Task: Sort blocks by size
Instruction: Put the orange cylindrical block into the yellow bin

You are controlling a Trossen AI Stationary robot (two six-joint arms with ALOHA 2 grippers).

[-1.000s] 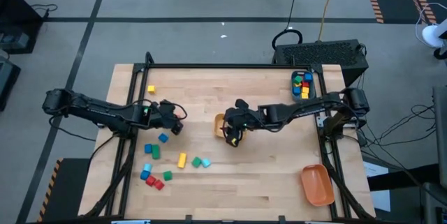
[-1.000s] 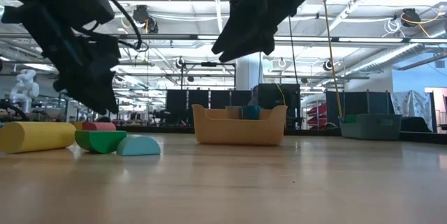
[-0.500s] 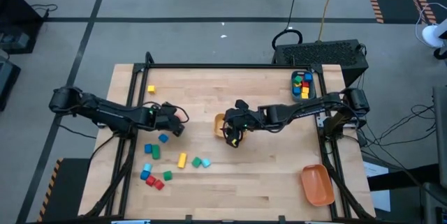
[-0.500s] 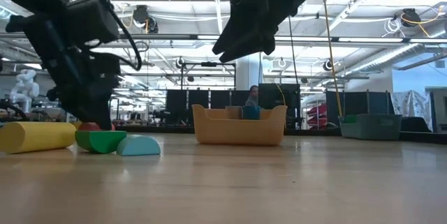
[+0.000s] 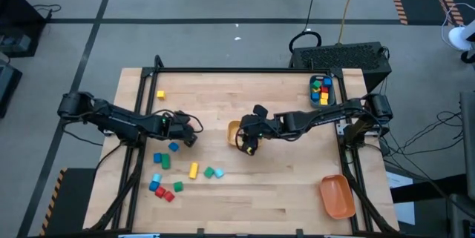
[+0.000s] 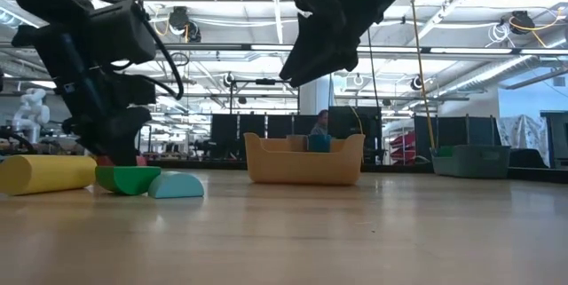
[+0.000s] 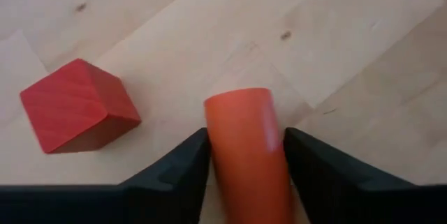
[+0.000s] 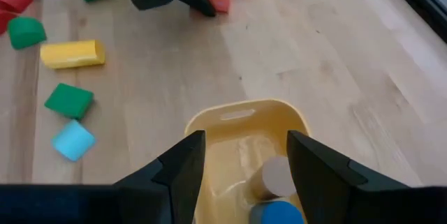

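Tabletop [image 7: 349, 56], red cylinder [image 7: 248, 147] between fingers [image 7: 178, 168]

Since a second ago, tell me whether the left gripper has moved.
Yes. In the low view the left gripper has dropped toward the table, now just behind the green block.

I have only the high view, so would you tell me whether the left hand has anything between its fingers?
Observer: Yes, the left hand has closed on both sides of an orange-red cylinder lying on the table.
Operator: Is anything close beside it?
Observer: A red cube rests next to that cylinder, apart from it and outside the fingers.
Operator: And the right hand?
Observer: The right hand hangs open and empty above the yellow bin, which holds a tan cylinder and a blue block.
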